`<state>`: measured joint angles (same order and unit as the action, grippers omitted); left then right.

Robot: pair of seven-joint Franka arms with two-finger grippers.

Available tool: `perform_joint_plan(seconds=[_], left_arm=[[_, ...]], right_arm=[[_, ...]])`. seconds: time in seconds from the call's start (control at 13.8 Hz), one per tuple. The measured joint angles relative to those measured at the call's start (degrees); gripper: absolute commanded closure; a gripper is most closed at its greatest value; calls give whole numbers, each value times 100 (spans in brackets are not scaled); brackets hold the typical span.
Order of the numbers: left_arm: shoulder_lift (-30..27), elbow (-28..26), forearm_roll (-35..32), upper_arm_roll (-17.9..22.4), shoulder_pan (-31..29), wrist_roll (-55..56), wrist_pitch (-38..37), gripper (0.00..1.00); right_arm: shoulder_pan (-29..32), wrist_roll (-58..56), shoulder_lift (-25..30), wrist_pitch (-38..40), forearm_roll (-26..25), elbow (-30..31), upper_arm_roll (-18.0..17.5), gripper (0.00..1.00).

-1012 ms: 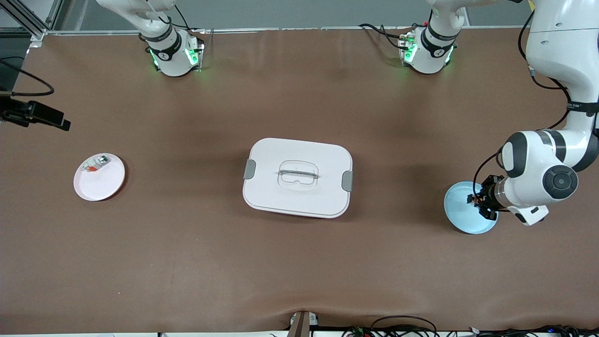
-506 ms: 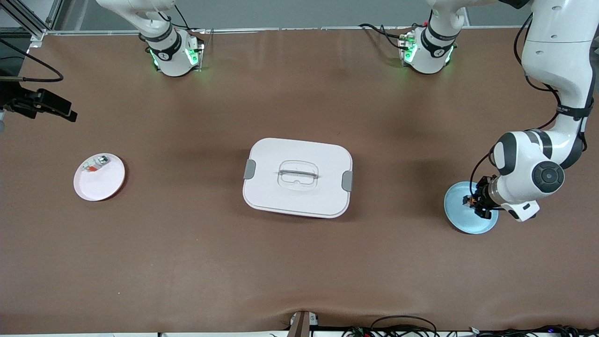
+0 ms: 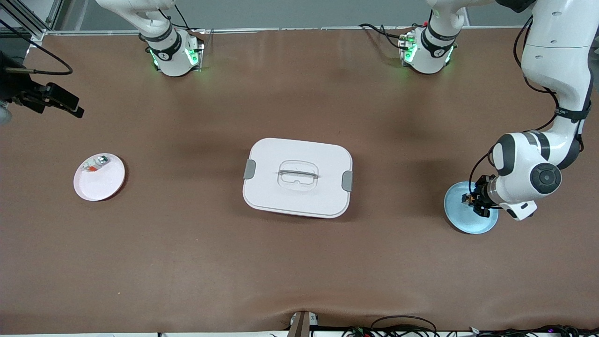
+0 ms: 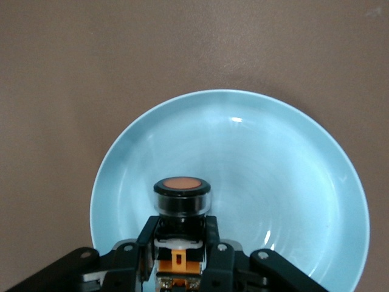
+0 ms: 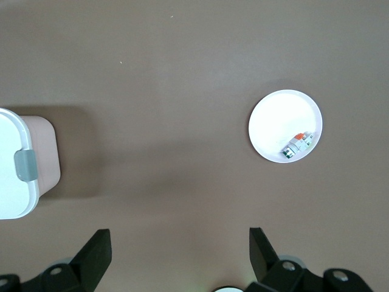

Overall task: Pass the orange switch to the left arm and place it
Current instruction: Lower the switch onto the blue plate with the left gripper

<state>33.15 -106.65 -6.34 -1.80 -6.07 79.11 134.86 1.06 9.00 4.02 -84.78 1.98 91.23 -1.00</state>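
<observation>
Left pincer (image 4: 180, 267) clamped on orange switch (image 4: 181, 196), low over blue plate (image 4: 292, 176) twd left arm's end of box (image 3: 297, 177). Right pincer (image 5: 176, 249) wide open, empty, handover done.

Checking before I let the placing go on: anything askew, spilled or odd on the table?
Nothing stands out. The box sits shut mid-table, the left gripper is shut on the orange switch over the blue plate, and the right gripper hangs open toward its own end.
</observation>
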Motion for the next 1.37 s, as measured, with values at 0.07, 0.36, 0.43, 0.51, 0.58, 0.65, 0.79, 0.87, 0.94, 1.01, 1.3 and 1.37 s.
perform_joint_plan(seconds=[0.07, 0.36, 0.43, 0.51, 0.58, 0.65, 0.79, 0.87, 0.94, 1.01, 1.3, 1.37], left_arm=[[12, 0, 0, 0, -5, 0, 0, 100], [40, -1, 0, -2, -12, -1, 37, 85], [53, -2, 0, -5, -12, -2, 49, 58], [71, -2, 0, -6, -12, -2, 61, 29], [90, -2, 0, -6, -12, -4, 76, 0], [102, -2, 0, -8, -12, -5, 89, 0], [107, 2, 0, -20, -12, -6, 110, 0], [106, 15, 0, -26, -11, -6, 115, 0], [104, 35, 0, -33, -7, -6, 116, 0], [92, 62, 0, -50, -5, -5, 118, 0], [-137, 122, 0, -210, -6, -262, 78, 0], [-233, 125, 0, -249, -5, -549, 41, 0]], right_arm=[[5, 5, 11, -8, -1, 5, 7, 0], [19, 13, 29, -66, -1, 5, 15, 0], [19, 14, 34, -78, -1, 5, 15, 0], [20, 14, 40, -105, -1, 5, 15, 0], [26, 14, 50, -131, -1, 5, 15, 0], [44, 13, 61, -148, -1, 6, 14, 0], [101, 12, 78, -170, -1, 7, 14, 0], [127, 12, 81, -173, -1, 9, 13, 0], [155, 11, 81, -174, -1, 10, 2, 0], [207, 10, 82, -175, -1, 13, -51, 0], [309, 11, 181, -246, -1, 140, -277, 0], [311, 11, 207, -254, -1, 167, -285, 0]])
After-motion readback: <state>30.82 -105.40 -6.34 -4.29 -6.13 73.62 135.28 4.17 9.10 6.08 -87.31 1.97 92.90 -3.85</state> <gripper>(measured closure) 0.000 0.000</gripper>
